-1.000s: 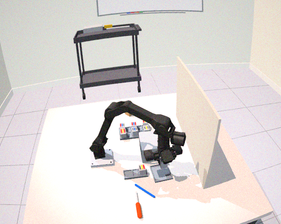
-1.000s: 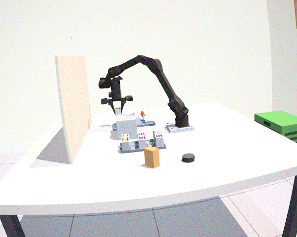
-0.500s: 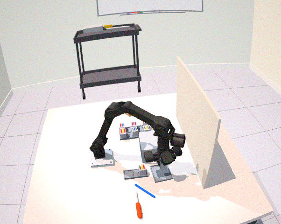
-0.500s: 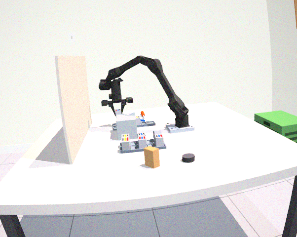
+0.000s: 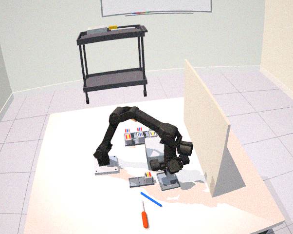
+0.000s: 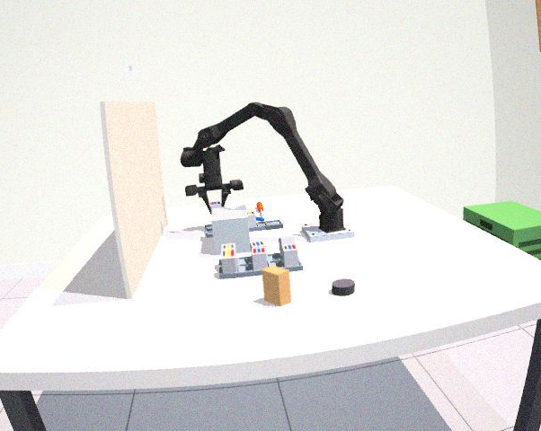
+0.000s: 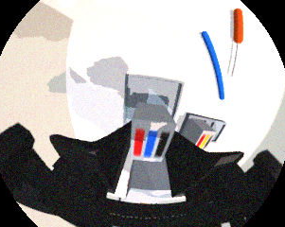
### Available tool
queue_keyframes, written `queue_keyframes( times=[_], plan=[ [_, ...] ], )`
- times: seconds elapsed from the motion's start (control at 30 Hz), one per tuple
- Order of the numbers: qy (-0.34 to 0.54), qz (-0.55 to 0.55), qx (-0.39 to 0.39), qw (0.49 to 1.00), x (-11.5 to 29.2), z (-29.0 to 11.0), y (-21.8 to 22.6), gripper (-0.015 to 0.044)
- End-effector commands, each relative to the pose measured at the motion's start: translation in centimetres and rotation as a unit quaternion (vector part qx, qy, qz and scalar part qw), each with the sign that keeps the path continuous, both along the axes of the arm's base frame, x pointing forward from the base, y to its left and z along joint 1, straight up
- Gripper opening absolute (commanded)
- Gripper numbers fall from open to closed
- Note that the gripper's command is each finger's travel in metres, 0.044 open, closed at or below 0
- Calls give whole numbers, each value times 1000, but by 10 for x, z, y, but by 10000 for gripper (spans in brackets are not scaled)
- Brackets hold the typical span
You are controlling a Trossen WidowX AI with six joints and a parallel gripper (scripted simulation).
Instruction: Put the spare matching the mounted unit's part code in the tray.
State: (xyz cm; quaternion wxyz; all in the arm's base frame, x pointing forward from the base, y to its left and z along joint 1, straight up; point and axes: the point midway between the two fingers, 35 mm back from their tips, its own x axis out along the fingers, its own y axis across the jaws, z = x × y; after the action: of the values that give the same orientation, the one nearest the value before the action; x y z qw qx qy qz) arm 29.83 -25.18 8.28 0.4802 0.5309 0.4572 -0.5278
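My gripper [image 5: 172, 173] [image 6: 217, 200] [image 7: 149, 125] is shut on a small grey spare [image 7: 149, 151] with red, blue and black stripes. It holds the spare low over the grey tray [image 5: 162, 186] [image 7: 142, 85], which lies at the near end of the tall grey mounted unit [image 5: 153, 151] [image 6: 231, 229]. Left of the tray a short rack [image 5: 136, 182] holds a spare with red and yellow stripes [image 5: 148, 176] [image 7: 204, 135]. A longer rack [image 5: 132, 143] [image 6: 257, 270] beyond the unit holds three more spares. In the top view the gripper hides the held spare.
A tall beige board [image 5: 204, 126] [image 6: 131, 195] stands upright close to the right of the tray. A blue pen [image 5: 151, 199] [image 7: 213, 63] and an orange screwdriver [image 5: 144, 218] [image 7: 239, 25] lie nearer the table's front. A wooden block [image 6: 276, 285] and black puck [image 6: 343, 286] lie beyond the racks.
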Motion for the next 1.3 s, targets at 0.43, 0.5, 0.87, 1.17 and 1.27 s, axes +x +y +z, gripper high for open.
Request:
queue_keyframes(
  times=[0.43, 0.5, 0.87, 1.17, 1.27],
  plan=[
    [0, -2, 1, 1000, -1, -12, 1, 0],
    [0, -2, 1, 1000, -1, -13, 1, 0],
    [0, -2, 1, 1000, -2, -20, 2, 0],
    [0, -2, 1, 1000, -3, -26, 3, 0],
    [0, -2, 1, 1000, -3, -28, 3, 0]
  ],
)
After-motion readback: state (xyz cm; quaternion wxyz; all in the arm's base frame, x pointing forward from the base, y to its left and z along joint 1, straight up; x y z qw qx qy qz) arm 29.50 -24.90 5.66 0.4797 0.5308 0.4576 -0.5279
